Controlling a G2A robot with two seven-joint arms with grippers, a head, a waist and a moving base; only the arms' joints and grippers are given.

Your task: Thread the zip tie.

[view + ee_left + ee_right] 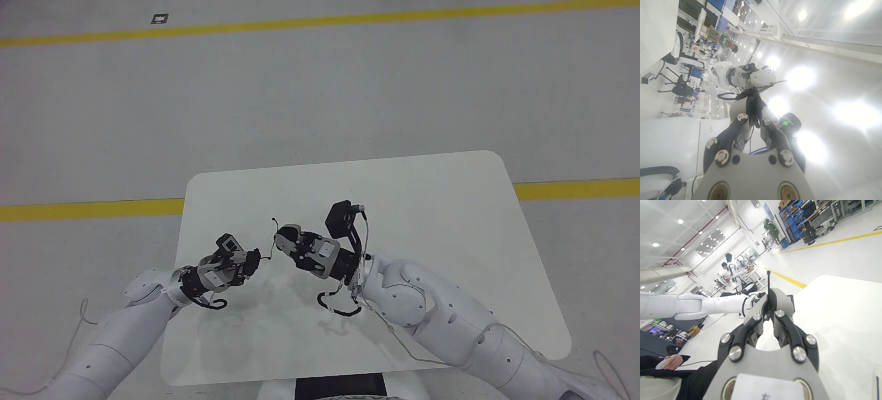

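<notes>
1. Zip tie [768, 281]: held up above the near part of the table [450, 200], btwn the two grippers. Strap is clamped in the jaws of the right gripper [770, 295], free end poking out past the fingertips.
2. Jaws of the left gripper [753, 105] are together, apparently pinching a thin black strand, prob. the tie's other end. Head slot is too small to make out.
3. Step in hand, my read: line tip up w/ head. Keep both grips firm, close in slowly, strap straight along slot axis.
4. If tip misses, back off & re-aim; pushing would likely buckle the strap.
5. Table lies below, apart from the tie. A dropped tie lands there, so work over its middle.
</notes>
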